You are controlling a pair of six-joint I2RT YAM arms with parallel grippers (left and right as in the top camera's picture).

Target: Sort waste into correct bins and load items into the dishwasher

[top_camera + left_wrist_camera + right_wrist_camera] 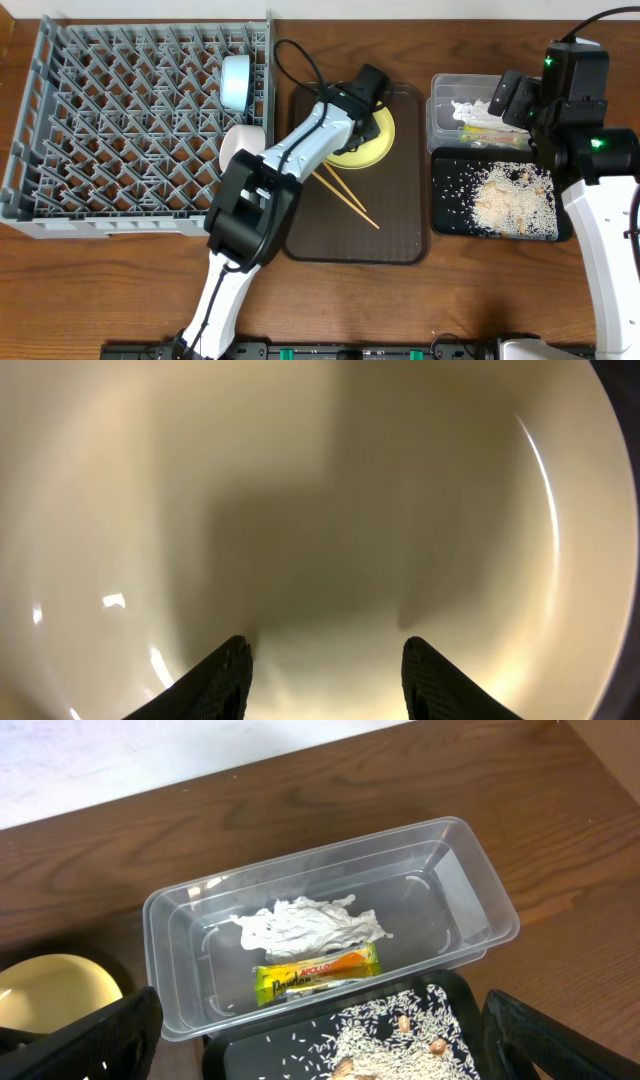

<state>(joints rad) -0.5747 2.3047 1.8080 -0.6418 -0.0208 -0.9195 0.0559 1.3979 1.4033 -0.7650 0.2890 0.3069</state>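
My left gripper (370, 118) is open and low over the round yellow plate (362, 152) on the brown serving tray (400, 230). The plate's inside (320, 510) fills the left wrist view, with both fingertips (325, 655) apart just above it. Two chopsticks (345, 195) lie on the serving tray. A light blue bowl (237, 82) and a white bowl (240, 143) stand in the grey dish rack (120, 120). My right gripper (320, 1045) is open and empty above the clear tub (470, 890), which holds crumpled paper (305, 925) and the snack wrapper (318, 972). Rice scraps (400, 1030) lie on the black tray (448, 215). The small white cup is out of view.
The clear tub (440, 118) and black tray sit side by side right of the serving tray. The left arm (290, 160) stretches across the rack's right edge. A black cable (295, 60) loops behind the serving tray.
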